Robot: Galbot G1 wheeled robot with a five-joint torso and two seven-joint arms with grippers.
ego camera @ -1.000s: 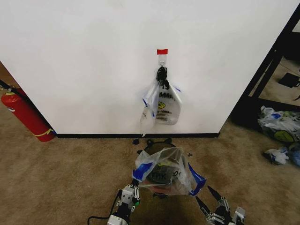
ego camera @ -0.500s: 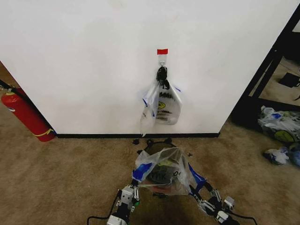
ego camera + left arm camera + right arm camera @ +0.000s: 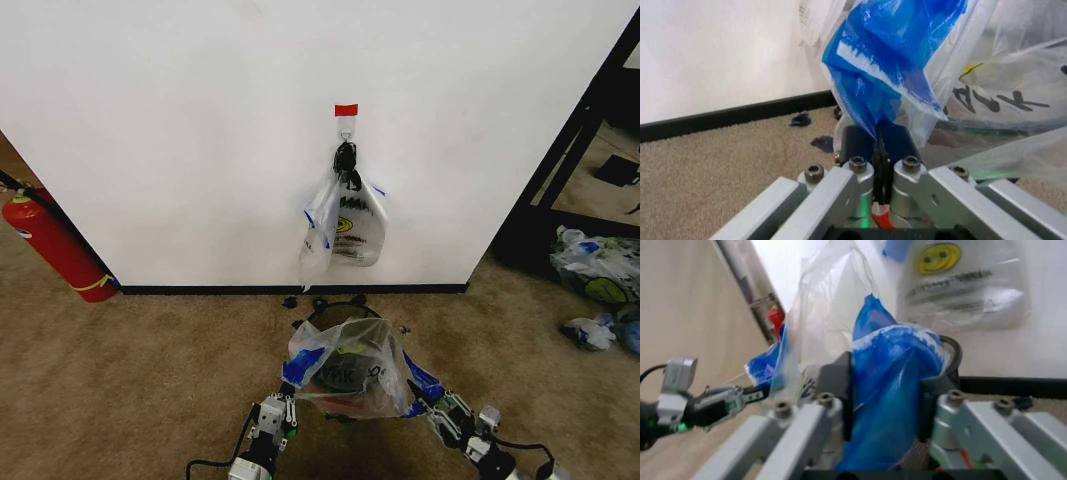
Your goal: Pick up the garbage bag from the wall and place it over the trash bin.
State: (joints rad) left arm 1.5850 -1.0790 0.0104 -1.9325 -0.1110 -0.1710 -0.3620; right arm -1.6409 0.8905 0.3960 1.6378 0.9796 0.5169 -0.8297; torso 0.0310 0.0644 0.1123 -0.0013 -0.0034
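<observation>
Scanning from my left, I see a red fire extinguisher (image 3: 55, 250) leaning where the wall (image 3: 200, 140) meets the carpet. My left gripper (image 3: 278, 413) is low in the head view, clenched on one blue handle loop (image 3: 883, 65) of the garbage bag (image 3: 350, 372); the wrist view shows its jaws pressed together on the plastic. The bag is draped over the trash bin (image 3: 335, 310), whose black rim shows behind it just in front of the baseboard. Above, on the wall, more smiley bags (image 3: 345, 225) hang from the hook under the red tape (image 3: 346, 109). My right gripper (image 3: 432, 400) is at the bag's other side, with the second blue loop (image 3: 890, 390) bunched between its two fingers (image 3: 833, 385), which are still closing on it. Far right, stuffed clear bags (image 3: 598, 270) lie on the floor
</observation>
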